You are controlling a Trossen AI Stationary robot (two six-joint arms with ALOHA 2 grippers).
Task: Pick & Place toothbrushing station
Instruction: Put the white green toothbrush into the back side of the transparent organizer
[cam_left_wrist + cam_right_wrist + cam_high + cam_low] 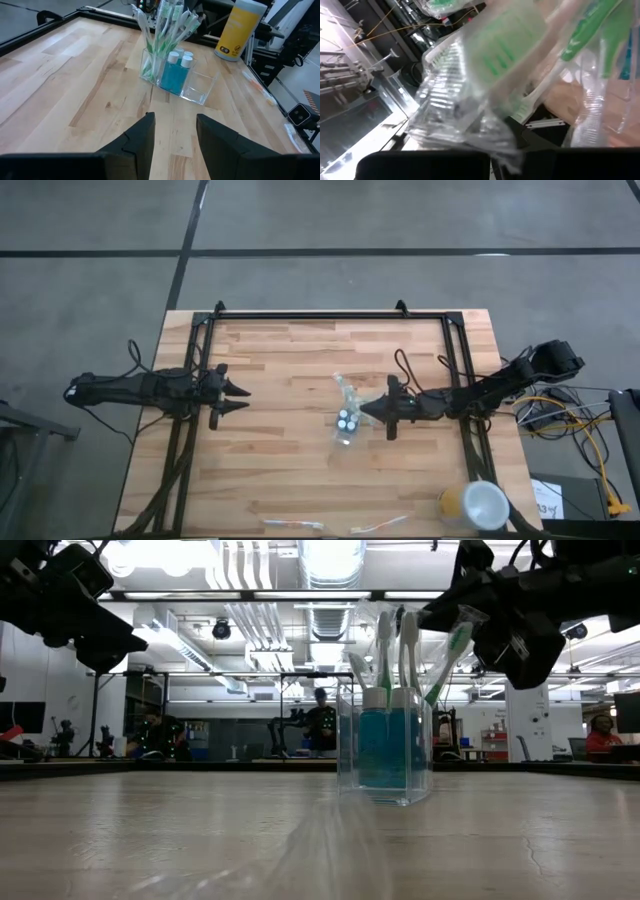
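From above, the clear holder stands mid-tabletop; the right gripper sits just beside it, the left gripper waits well apart from it, and the yellow canister is at the near right corner.

At table height, toothbrushes and small bottles stand upright in the holder.

The left wrist camera shows that gripper's fingers parted, holding nothing.

The right wrist camera shows a wrapped toothbrush pressed against the closed right gripper, apparently pinched. Placing seems underway; next, lower the brush into the holder and release.
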